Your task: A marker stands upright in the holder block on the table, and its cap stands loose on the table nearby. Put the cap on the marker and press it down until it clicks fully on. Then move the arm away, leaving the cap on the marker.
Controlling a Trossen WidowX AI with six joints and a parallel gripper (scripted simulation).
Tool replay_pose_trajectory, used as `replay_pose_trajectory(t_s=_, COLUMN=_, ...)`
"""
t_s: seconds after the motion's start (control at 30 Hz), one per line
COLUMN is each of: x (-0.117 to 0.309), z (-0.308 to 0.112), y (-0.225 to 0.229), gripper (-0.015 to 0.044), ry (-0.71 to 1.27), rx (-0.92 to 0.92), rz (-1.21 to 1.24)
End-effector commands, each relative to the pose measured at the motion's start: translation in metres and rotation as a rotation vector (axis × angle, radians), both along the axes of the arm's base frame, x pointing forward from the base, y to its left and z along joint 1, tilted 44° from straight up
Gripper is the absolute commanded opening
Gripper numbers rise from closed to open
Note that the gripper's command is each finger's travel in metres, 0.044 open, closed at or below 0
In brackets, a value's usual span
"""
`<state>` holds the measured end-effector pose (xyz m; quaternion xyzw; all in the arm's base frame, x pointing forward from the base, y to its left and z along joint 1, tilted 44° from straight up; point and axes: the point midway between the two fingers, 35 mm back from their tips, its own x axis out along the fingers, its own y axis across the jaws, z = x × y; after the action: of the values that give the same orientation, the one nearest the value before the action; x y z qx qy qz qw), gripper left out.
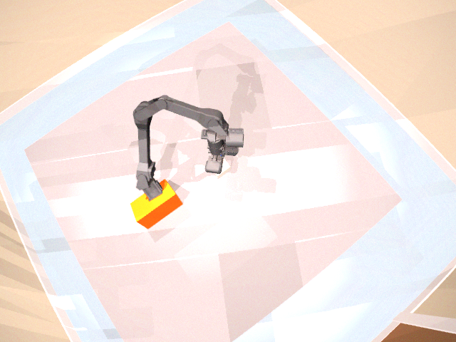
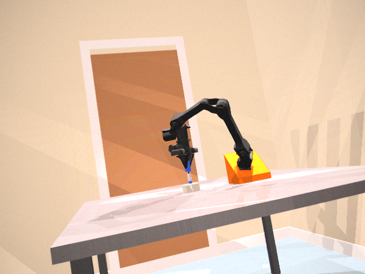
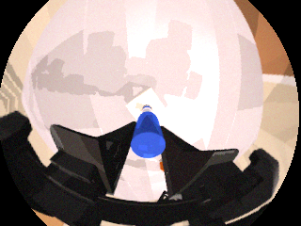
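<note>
My gripper (image 2: 188, 165) (image 3: 149, 137) is shut on the blue cap (image 2: 187, 168) (image 3: 148, 144). In the exterior view the cap is upright, directly above the marker (image 2: 189, 177), with the marker's dark tip at or just below the cap's lower end. Whether the two touch, I cannot tell. The marker has a white body with a blue band low down and stands upright in the pale holder block (image 2: 191, 188) (image 3: 141, 101) (image 1: 224, 171). In the wrist view the cap hides most of the marker. In the top view the arm hides the cap, the marker and part of the block.
The arm's base stands on a yellow and orange block (image 1: 159, 211) (image 2: 260, 165), off to one side of the holder. The arm arches high between that block and the holder. The table (image 1: 257, 272) (image 2: 124, 219) has a dark edge in the exterior view.
</note>
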<state>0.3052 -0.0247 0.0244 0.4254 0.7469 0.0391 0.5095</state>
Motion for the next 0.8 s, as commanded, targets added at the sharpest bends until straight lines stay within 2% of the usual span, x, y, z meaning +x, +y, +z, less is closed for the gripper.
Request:
replay_pose_trajectory(t_s=0.0, x=-0.001, z=-0.006, y=0.006, gripper=0.0000, ry=0.004, rx=0.004, rz=-0.005)
replay_pose_trajectory(t_s=0.77, x=-0.006, z=-0.030, y=0.030, gripper=0.0000, ry=0.003, rx=0.007, rz=-0.005)
